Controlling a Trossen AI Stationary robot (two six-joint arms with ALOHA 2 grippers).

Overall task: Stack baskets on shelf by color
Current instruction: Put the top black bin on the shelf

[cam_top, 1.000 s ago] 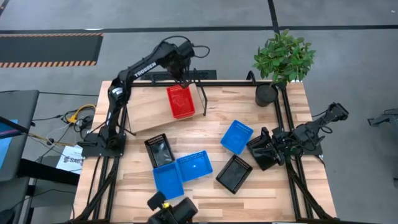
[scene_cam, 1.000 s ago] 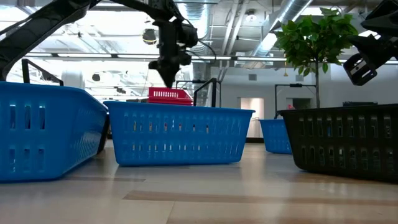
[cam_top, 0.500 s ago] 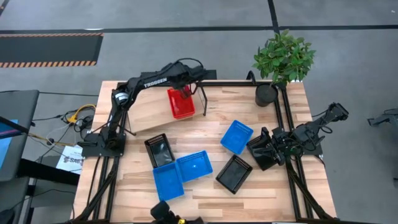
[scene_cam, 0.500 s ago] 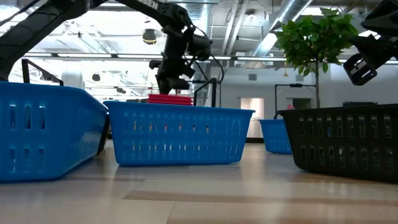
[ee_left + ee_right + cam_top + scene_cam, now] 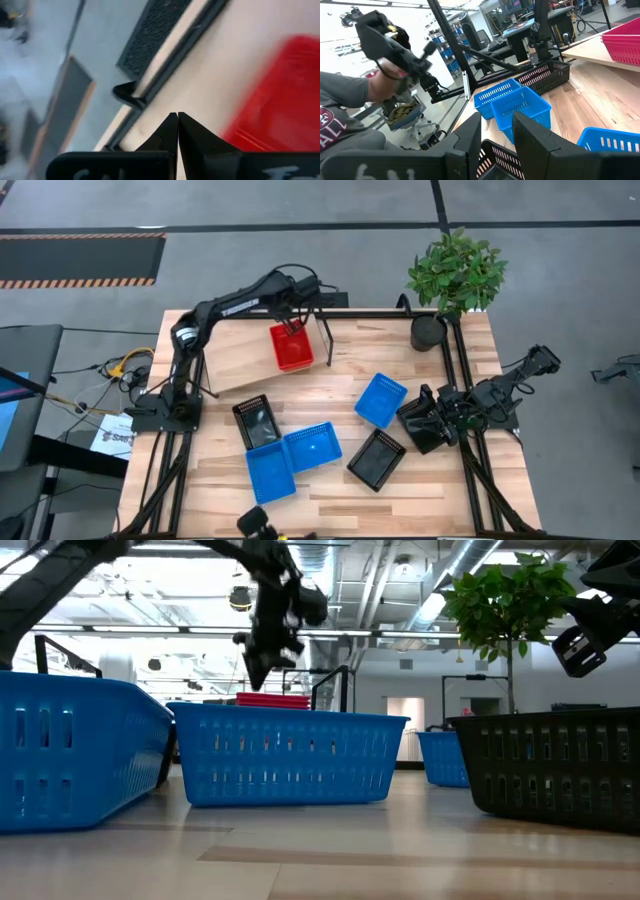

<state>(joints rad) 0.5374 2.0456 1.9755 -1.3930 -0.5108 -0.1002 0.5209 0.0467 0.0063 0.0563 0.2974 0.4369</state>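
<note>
A red basket [image 5: 291, 347] is seen resting on the shelf [image 5: 240, 360], toward its right end beside the black frame post. Whether more than one red basket is nested there cannot be told. The left pincer [image 5: 296, 326] is held just above the far edge of that basket, its fingers pressed together with nothing between them, as is shown plainly in the left wrist view.

Six baskets are left on the table [image 5: 330, 490]: two blue baskets [image 5: 293, 456] lying side by side near the front, a third blue basket [image 5: 380, 399] toward the right, one black basket [image 5: 255, 421] just behind the blue pair, another black basket [image 5: 376, 459] to the right of them, and a third black basket beneath the right pincer.

The task is judged to be in its early part: red is placed, blue and black are not yet stacked.

The right pincer [image 5: 420, 420] is parked at the table's right edge, fingers apart and empty.
</note>
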